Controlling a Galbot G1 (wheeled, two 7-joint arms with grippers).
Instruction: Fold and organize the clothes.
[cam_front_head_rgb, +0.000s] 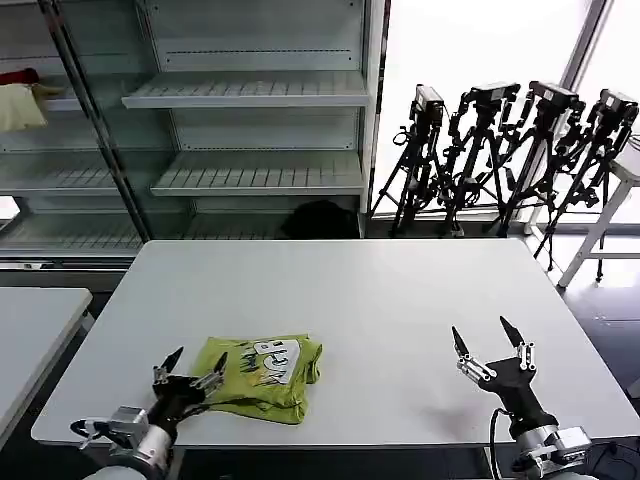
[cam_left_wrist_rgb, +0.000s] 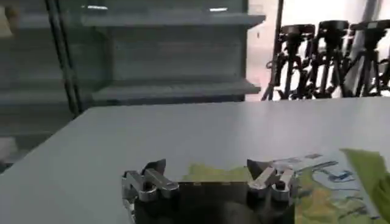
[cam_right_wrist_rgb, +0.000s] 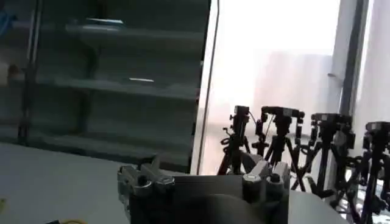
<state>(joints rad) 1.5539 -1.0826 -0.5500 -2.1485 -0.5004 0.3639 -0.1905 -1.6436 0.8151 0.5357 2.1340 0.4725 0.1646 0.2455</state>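
The head camera looks down over the white rectangular table (cam_front_head_rgb: 400, 300); both wrist cameras sit low, facing the grey metal shelves (cam_left_wrist_rgb: 177, 61) and black tripods (cam_right_wrist_rgb: 280, 146).

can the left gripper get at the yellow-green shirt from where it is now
Probably yes. The open left gripper sits at the near-left edge of the folded T-shirt, with nothing between them on the table. The right gripper is off to the right, also open.

A lime yellow-green T-shirt (cam_front_head_rgb: 262, 372) is seen, printed with a white-and-dark graphic on its upper face. The surface (cam_front_head_rgb: 380, 300) is plain white. The left gripper (cam_front_head_rgb: 190, 372) and right gripper (cam_front_head_rgb: 488, 345) are black with silver metal fingers (cam_front_head_rgb: 457, 345). The tripods (cam_front_head_rgb: 510, 150) behind are black.
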